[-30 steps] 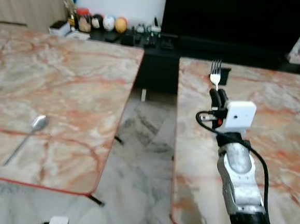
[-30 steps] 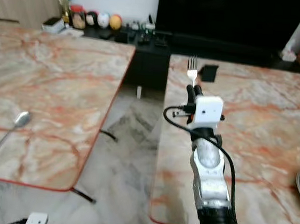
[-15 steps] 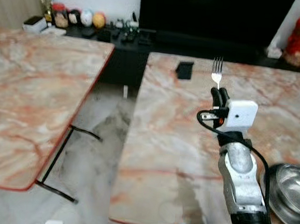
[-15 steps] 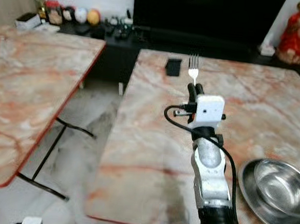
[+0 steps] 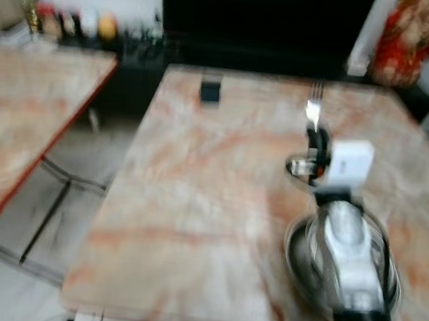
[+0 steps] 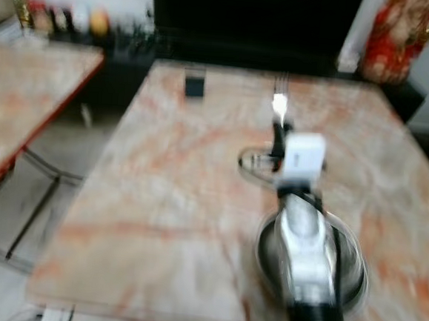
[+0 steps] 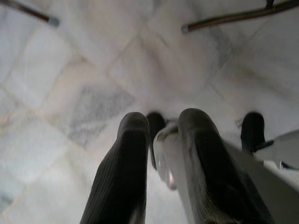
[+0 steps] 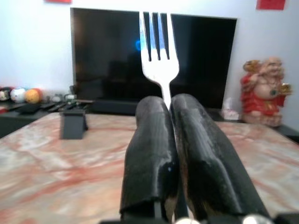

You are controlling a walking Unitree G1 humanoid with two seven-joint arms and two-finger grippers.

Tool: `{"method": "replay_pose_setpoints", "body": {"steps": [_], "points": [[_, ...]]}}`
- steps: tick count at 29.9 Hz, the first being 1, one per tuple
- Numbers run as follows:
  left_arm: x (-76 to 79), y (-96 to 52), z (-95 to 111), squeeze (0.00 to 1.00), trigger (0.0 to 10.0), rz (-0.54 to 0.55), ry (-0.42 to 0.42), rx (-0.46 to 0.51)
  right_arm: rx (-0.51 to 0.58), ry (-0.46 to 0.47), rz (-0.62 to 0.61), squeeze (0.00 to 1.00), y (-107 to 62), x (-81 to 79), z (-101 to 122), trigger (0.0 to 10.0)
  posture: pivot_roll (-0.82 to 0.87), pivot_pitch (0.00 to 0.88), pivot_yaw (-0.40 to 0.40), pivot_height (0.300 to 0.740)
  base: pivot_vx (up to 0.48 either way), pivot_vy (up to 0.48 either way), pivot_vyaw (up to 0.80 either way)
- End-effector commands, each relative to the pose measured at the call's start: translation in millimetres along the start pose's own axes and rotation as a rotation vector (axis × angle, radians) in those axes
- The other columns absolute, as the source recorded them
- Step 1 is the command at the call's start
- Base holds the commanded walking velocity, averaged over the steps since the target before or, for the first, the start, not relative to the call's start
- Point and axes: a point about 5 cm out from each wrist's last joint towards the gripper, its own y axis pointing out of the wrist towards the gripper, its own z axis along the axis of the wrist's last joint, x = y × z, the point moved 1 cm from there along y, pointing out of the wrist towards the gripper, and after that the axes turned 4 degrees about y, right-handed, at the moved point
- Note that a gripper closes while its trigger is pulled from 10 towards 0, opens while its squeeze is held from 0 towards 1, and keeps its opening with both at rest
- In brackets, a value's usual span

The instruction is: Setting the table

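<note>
Marble-topped surfaces point(image 5: 197, 196) stand side by side before you, with a strip of tiled floor point(image 5: 39, 221) between the left one's red edge point(image 5: 48, 147) and the main one's left edge. On the main surface, bare room runs from that edge across to your right arm; a small black block point(image 5: 210, 91) sits near the far edge. Your left tool point(image 7: 156, 149) hangs over the floor, fingers slightly apart, with something pale between them (too blurred to name). Your right arm reaches forward over a steel bowl point(image 5: 303, 268) near the front edge, its tool point(image 8: 169, 140) pinching a fork point(image 8: 158, 44) nearly level, tines forward. Beyond stand a dark screen point(image 8: 117, 51) and a red figurine point(image 8: 261, 91).
</note>
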Motion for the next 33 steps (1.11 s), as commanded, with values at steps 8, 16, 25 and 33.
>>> {"method": "replay_pose_setpoints", "body": {"steps": [8, 16, 25, 33], "points": [[-15.1, -3.7, -4.0, 0.00, 10.0, 0.027, -0.001, -0.010, 0.017, 0.006, 0.009, 0.00, 2.9, -4.0, 5.6, 10.0, -0.08, 0.000, -0.005, 0.740, 0.000, 0.000, 0.00], [-6.3, -1.2, -0.6, 0.00, 10.0, 0.009, 0.010, -0.003, 0.015, -0.003, 0.001, 0.00, 3.0, -0.7, 5.6, 10.0, -0.09, 0.000, -0.003, 0.740, 0.000, 0.000, 0.00], [2.4, 3.9, 11.8, 0.00, 10.0, 0.001, 0.024, 0.013, 0.011, 0.009, -0.003, 0.00, 5.3, 0.2, 6.0, 10.0, -0.09, 0.000, -0.010, 0.740, 0.000, 0.000, 0.00], [5.2, 6.4, 19.0, 0.00, 10.0, 0.000, 0.021, 0.021, -0.013, 0.026, -0.020, 0.00, 4.1, 4.2, 3.3, 10.0, -0.09, 0.000, -0.013, 0.740, 0.000, 0.000, -0.56]]}}
